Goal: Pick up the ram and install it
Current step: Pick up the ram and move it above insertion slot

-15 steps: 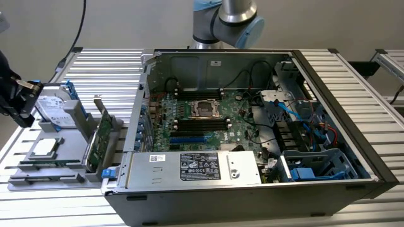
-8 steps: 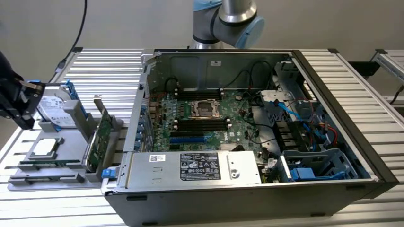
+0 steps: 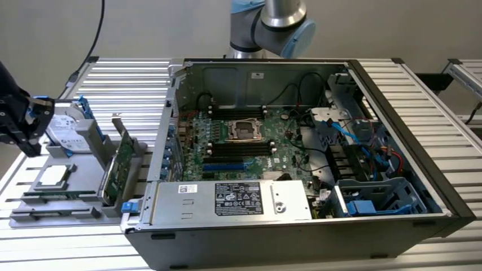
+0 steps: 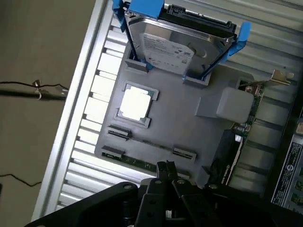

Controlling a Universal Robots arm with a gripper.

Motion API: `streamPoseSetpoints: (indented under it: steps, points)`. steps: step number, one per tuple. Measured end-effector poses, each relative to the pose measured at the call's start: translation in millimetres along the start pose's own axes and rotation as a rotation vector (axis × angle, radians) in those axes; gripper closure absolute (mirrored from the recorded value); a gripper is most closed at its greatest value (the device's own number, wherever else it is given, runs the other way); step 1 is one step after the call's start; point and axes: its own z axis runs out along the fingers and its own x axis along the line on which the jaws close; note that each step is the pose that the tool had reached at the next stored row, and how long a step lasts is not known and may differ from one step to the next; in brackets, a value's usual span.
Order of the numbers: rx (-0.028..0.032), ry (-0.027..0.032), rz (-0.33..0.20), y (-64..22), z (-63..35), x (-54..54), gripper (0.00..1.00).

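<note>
Pincer [image 4: 165, 166] is shut, tips pressed together, nothing in them, hanging over the near edge of the gray holder tray [image 4: 180, 123] with fingers pointing down at it. The ram [image 4: 135, 162] is the closest part to the tips: we see its green strip just ahead of them and a little to one side, in the tray's nearest slot, apart from the fingers, no contact that we can make out. It sits on its long edge between small end clips [image 4: 183, 152]; we judge that keeps it at a fixed spot with both flat faces free for a pinch. Past the ram, further from the pincer, a square processor chip [image 4: 136, 104] lies flat in its own recess, and beyond that the hard drive [image 4: 173, 49] leans in a blue bracket [image 4: 144, 8], each in a cradle so nothing slides. Off to the pincer's side the expansion card [image 3: 117, 164] stands upright at the tray's edge. Well apart from the pincer, across the tray, the computer case [image 3: 421, 169] lies on its side with the panel off, so the motherboard [image 3: 226, 152] faces up and its black memory slots [image 3: 241, 148] are reachable from above. The ram is not installed yet.
</note>
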Motion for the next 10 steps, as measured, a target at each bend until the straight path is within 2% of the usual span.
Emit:
streamPoseSetpoints:
  steps: [10]
  points:
    - [0.0056,0.0113,-0.181,-0.3,5.4,-0.2,0.89]
